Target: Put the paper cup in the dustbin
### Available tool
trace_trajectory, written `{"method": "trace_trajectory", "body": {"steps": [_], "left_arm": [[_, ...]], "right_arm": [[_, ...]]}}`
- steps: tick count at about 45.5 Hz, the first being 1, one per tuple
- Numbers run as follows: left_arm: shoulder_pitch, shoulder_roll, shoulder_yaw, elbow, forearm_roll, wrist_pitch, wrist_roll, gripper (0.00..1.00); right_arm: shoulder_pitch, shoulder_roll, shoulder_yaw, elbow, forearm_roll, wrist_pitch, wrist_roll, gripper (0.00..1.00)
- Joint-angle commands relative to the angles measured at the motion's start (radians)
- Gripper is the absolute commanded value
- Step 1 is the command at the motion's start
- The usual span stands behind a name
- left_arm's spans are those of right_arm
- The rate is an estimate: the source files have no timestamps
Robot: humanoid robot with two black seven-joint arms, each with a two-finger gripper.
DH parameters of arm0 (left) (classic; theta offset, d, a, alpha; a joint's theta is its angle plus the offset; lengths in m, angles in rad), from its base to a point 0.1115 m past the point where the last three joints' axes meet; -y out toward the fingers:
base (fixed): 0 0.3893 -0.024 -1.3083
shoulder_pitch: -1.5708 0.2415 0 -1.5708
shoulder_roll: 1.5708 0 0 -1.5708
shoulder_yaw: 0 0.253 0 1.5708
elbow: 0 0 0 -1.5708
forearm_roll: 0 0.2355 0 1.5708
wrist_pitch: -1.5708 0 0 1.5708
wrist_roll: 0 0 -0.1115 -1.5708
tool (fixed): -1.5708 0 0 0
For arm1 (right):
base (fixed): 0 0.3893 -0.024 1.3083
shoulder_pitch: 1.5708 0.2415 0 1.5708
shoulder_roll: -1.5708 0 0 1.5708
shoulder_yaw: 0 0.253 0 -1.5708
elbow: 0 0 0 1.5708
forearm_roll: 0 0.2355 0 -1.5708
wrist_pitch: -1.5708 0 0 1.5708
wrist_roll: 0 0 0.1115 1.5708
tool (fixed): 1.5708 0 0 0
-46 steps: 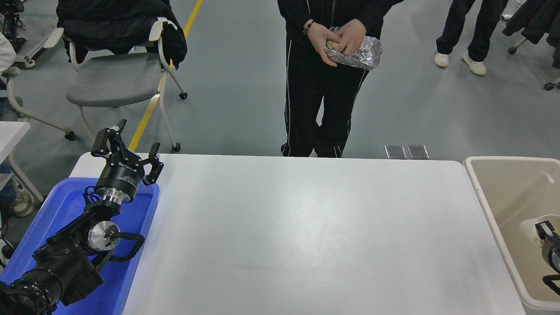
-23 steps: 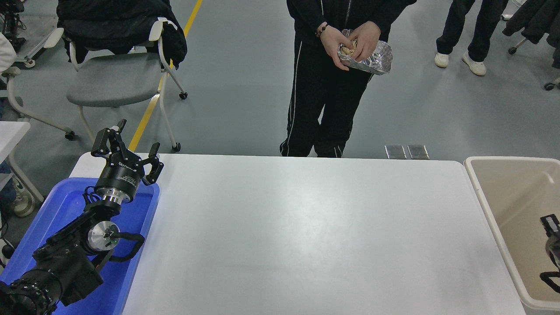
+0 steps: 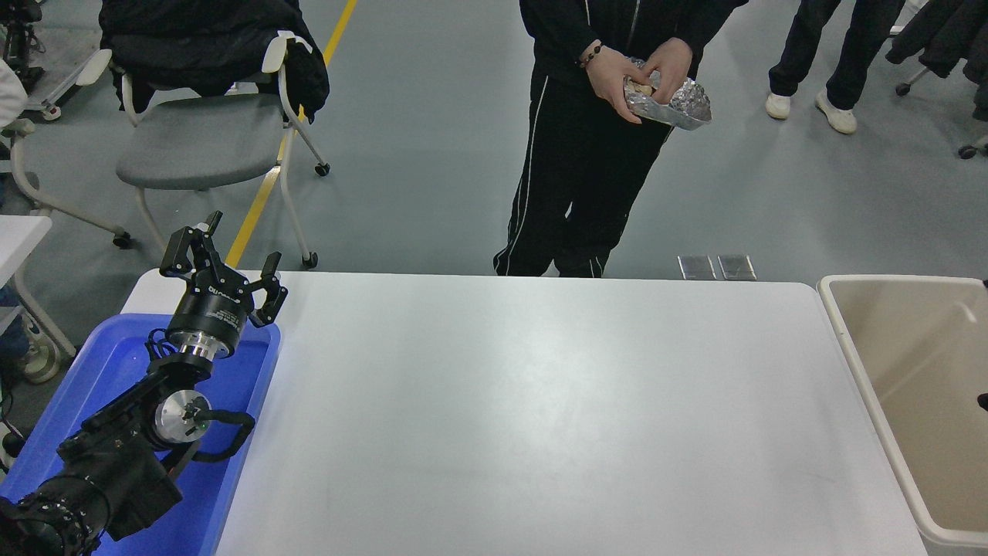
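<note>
Gone rightward, right arm leaves beige thick-rimmed dustbin showing.

Right arm: formerly over the near right part of the dustbin, gripper showing inside it; now withdrawn past the right edge, only a dark sliver left there.
Paper cup: visible a second ago as a pale round shape under that gripper; no longer seen in the bin.
Person at the far side: shifted rightward, both hands and the foil packet carried along.
</note>
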Motion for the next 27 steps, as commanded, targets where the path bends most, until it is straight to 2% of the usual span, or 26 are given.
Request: {"method": "trace_trajectory", "body": {"steps": [1, 7, 14, 19, 27], "left_arm": [[0.0, 0.0, 0.0, 0.0, 0.0, 0.0, 0.0, 1.0], [0.0, 0.0, 0.0, 0.0, 0.0, 0.0, 0.0, 1.0], [0.0, 0.0, 0.0, 0.0, 0.0, 0.0, 0.0, 1.0], [0.0, 0.001, 0.0, 0.0, 0.0, 0.0, 0.0, 1.0], [0.0, 0.0, 0.0, 0.0, 0.0, 0.0, 0.0, 1.0]], "right_arm": [[0.165, -0.042, 0.075, 0.029, 0.0, 0.005, 0.001, 0.99], [0.228, -0.068, 0.265, 0.106, 0.0, 0.005, 0.001, 0.99], [0.245, -0.135, 0.513, 0.297, -0.007, 0.005, 0.001, 1.0], [0.176, -0.209, 0.668, 0.552, -0.02, -0.001, 0.001, 0.99], [0.047, -0.235, 0.837, 0.726, -0.021, 0.009, 0.004, 0.99]]}}
